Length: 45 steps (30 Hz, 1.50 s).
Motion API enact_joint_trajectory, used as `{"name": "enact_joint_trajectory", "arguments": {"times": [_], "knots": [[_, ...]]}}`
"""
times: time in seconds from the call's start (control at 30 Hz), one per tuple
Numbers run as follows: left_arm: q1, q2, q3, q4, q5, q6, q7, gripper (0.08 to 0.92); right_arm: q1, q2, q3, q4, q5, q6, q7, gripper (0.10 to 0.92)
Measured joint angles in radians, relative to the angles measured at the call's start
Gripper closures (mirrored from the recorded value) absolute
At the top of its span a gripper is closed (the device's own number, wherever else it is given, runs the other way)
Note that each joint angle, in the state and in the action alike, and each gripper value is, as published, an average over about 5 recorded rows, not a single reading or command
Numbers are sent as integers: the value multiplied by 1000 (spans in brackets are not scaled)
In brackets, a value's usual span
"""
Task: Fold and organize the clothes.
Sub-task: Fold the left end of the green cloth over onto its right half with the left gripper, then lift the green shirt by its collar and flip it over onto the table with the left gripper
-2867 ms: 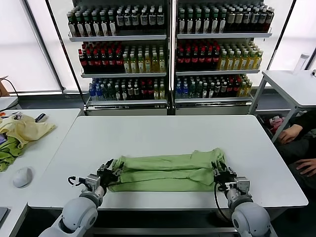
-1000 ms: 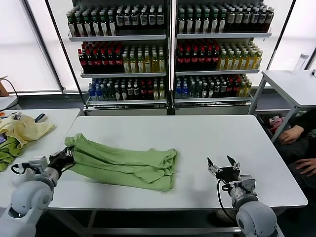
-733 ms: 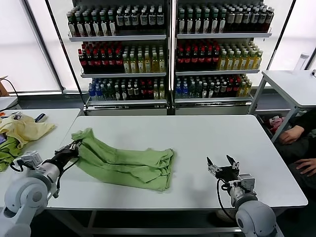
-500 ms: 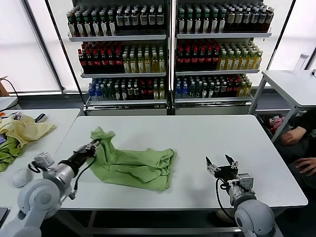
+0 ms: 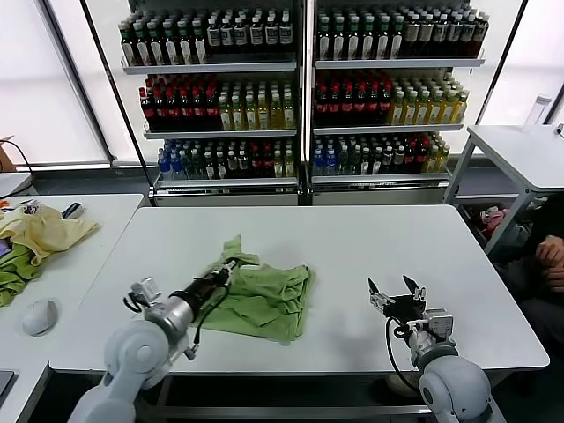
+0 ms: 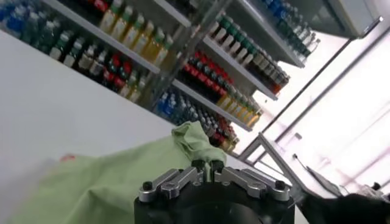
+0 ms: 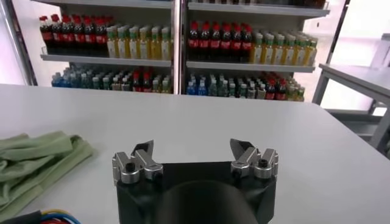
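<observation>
One green shirt (image 5: 260, 300) lies bunched mid-surface (image 5: 370, 242), its raised end pinched in the left gripper (image 5: 231, 264), jaws clamped on the cloth. Right gripper (image 5: 396, 295) waits well apart, jaws wide. Bottles (image 5: 264, 97) fill the shelves behind; labels unreadable.

No readable text anywhere — bottles (image 5: 264, 35) on the shelves (image 5: 304, 63) at twelve o'clock carry labels, all too small to make out. No legible brand, number or sign on anything else in view.
</observation>
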Motion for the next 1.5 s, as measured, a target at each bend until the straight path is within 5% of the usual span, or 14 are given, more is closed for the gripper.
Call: {"name": "enact_joint_trajectory", "arguments": {"times": [0.3, 0.7, 1.07, 1.5], "knots": [[-50, -70, 124, 49, 97, 12, 7, 832, -6, -1, 6, 3, 0, 3, -1, 203], [-26, -59, 177, -16, 189, 46, 84, 489, 4, 1, -3, -5, 0, 3, -1, 203], [20, 25, 100, -43, 289, 2, 83, 197, 5, 16, -19, -12, -17, 11, -1, 203], [-3, 57, 65, 167, 425, -59, 60, 177, -13, 19, -5, -4, -28, 14, -1, 203]]}}
